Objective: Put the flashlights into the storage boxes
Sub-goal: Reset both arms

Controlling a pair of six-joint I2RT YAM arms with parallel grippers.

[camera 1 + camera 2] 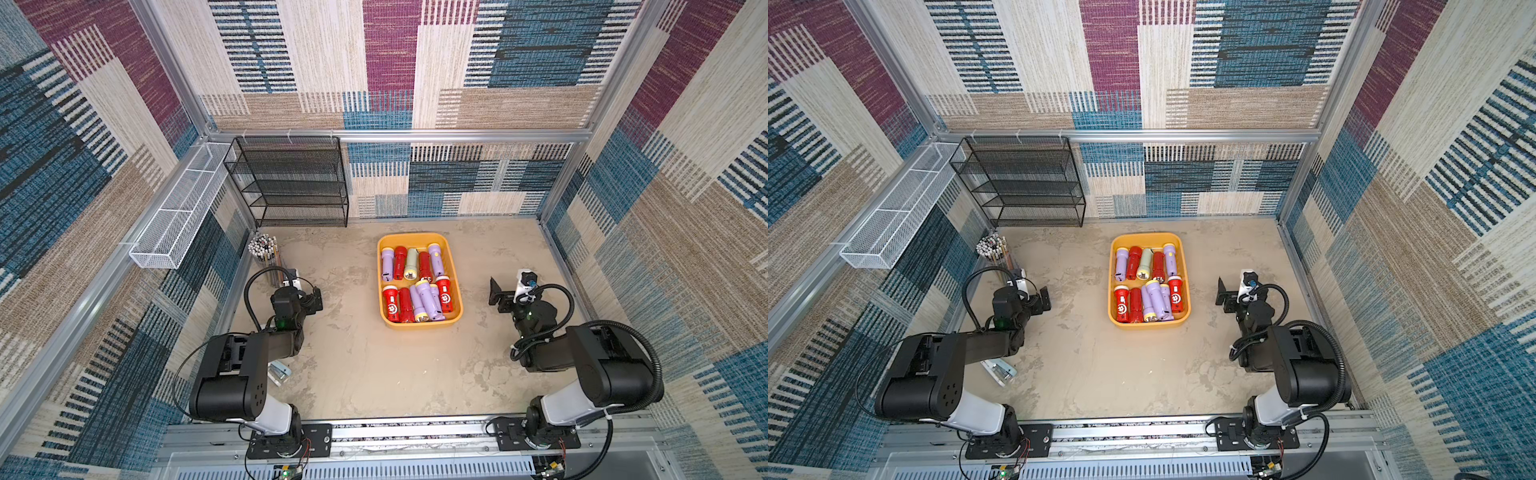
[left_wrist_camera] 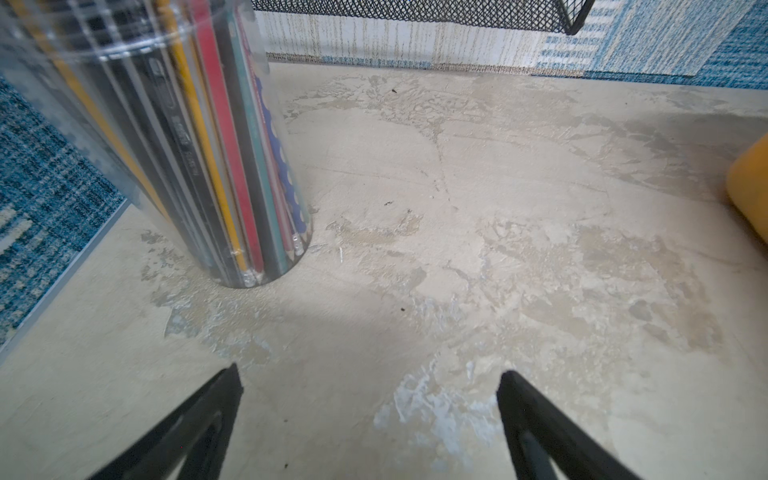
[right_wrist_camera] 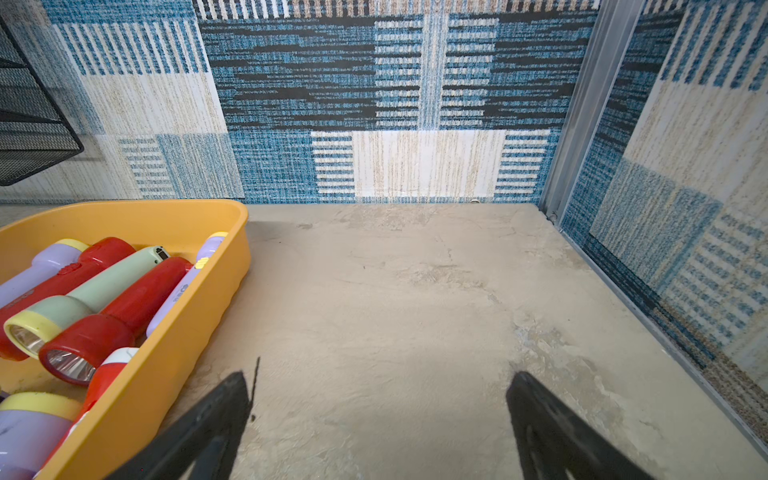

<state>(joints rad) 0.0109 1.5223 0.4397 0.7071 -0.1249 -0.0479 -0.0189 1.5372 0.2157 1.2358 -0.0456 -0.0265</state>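
In both top views the table (image 1: 374,374) carries no stray torch that I can find. All the flashlights (image 1: 424,266) lie inside the yellow-orange storage tray (image 1: 420,324) in two rows, so the job looks finished or close to it, and the hazards I see are those of disturbance. The tray looks like light plastic and has an arm on each side, so a wide swing could shove or tip it. The left gripper (image 1: 319,300) and the right gripper (image 1: 498,297) both hang released, jaws spread with nothing between them. The right one is near the tray without touching it, and the left one is farther off. The left one sits close to the clear pencil cup (image 2: 187,145), tall and narrow, which I judge the likeliest thing to topple under a careless move. In the nearer row a lilac flashlight (image 1: 428,301) rides on its neighbours rather than lying flat, and a knock to the tray might roll it over the low wall. Smallest, a stapler (image 1: 278,372) lies under the left arm and could snag if that arm drops.
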